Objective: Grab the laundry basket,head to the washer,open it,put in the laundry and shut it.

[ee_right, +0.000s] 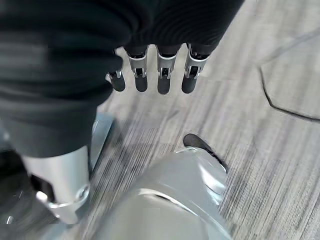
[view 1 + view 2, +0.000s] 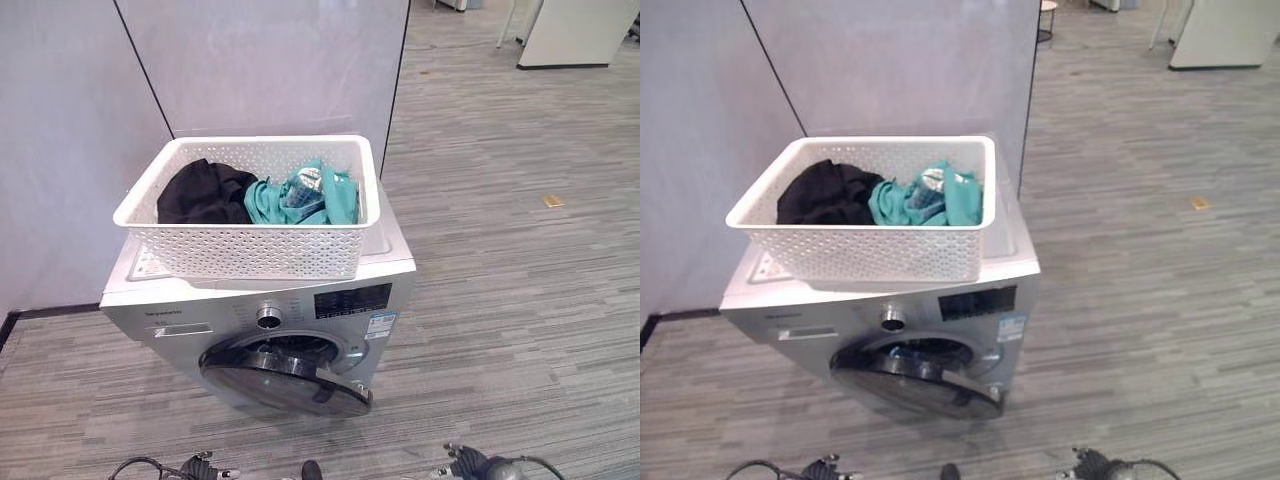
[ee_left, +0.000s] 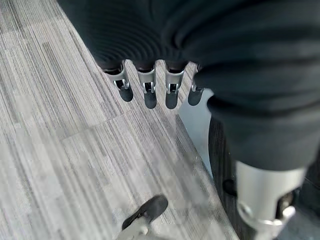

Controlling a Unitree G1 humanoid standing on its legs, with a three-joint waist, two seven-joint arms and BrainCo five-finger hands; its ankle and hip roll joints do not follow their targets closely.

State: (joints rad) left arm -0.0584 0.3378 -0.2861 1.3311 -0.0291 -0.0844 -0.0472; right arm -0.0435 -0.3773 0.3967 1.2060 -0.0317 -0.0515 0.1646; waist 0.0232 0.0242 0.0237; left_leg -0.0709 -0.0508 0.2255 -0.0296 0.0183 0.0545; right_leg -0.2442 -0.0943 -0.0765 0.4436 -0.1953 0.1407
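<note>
While the white perforated laundry basket (image 2: 250, 215) is sitting on top of the washer (image 2: 300, 320), it is resting slightly askew, with its front wall overhanging the machine's front edge above the control panel. Inside it, a black garment (image 2: 205, 192) is lying bunched toward the robot's left, and a teal garment (image 2: 305, 197) is lying crumpled just beside it toward the right, the two touching in the middle of the basket. Below the basket, the washer's round dark door (image 2: 285, 378) is hanging open, tilted forward and down from the drum opening, with a silver dial (image 2: 268, 317) and a dark display panel (image 2: 352, 300) showing on the front face above it. The machine is standing against a pale grey partition wall (image 2: 260, 65), on a grey striped carpeted floor (image 2: 500, 300). A small tan scrap (image 2: 553, 201) is lying on the floor well apart to the right.

The left hand (image 3: 150, 85) is hanging over the carpet, its fingers straight and relaxed in a row, holding nothing. The right hand (image 1: 160, 75) is likewise hanging over the floor with its fingers straight and loose, holding nothing. Both hands are well apart from the basket and the washer door.
</note>
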